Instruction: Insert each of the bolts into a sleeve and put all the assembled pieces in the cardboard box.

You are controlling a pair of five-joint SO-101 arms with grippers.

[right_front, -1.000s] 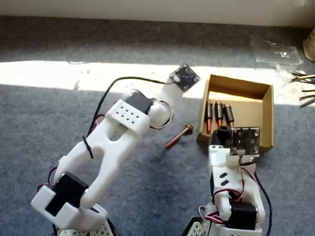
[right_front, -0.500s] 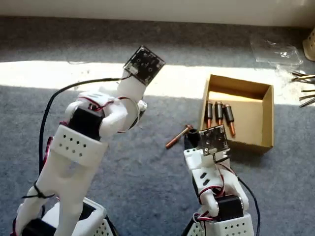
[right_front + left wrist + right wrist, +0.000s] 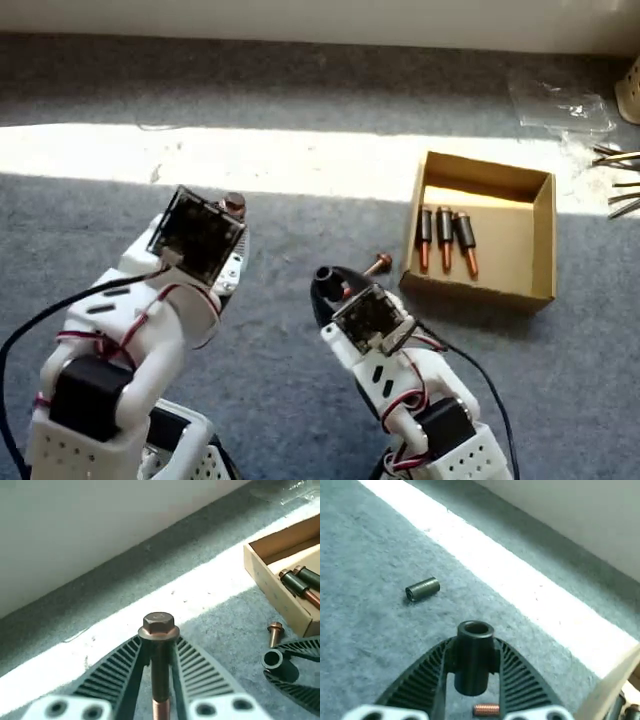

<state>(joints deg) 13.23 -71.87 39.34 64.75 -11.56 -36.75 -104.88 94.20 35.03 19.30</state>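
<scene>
We take the cardboard box (image 3: pixel 483 172) as our mark. Inside it three assembled pieces (image 3: pixel 445 239) lie side by side, close along the wall that faces the two arms' grippers, each a dark sleeve on a copper-coloured bolt. Just outside that same wall a loose bolt (image 3: pixel 378 264) lies on the grey carpet (image 3: pixel 300 120), between the box and the right gripper (image 3: pixel 473 646). The right gripper is clenched on a black sleeve (image 3: pixel 474 666), its ribbed fingers (image 3: pixel 435 672) pressing both flanks, and the sleeve's open bore is turned away from the box. From the right wrist we see the loose bolt's threaded end below the held sleeve. Farther from the box than the right gripper, the left gripper (image 3: pixel 159 641) grasps a copper bolt (image 3: pixel 159 626) by its shank. The hexagonal head stands just clear of the fingertips (image 3: pixel 176 645), and the lower shank runs down between the fingers. From the left wrist the held sleeve shows near the box's wall, with the loose bolt between it and the box. A second sleeve (image 3: pixel 422 589) lies on its side on the carpet, well apart from the box and beyond the held sleeve. A clear plastic bag (image 3: pixel 560 104) lies on the carpet beyond the box's far wall.
</scene>
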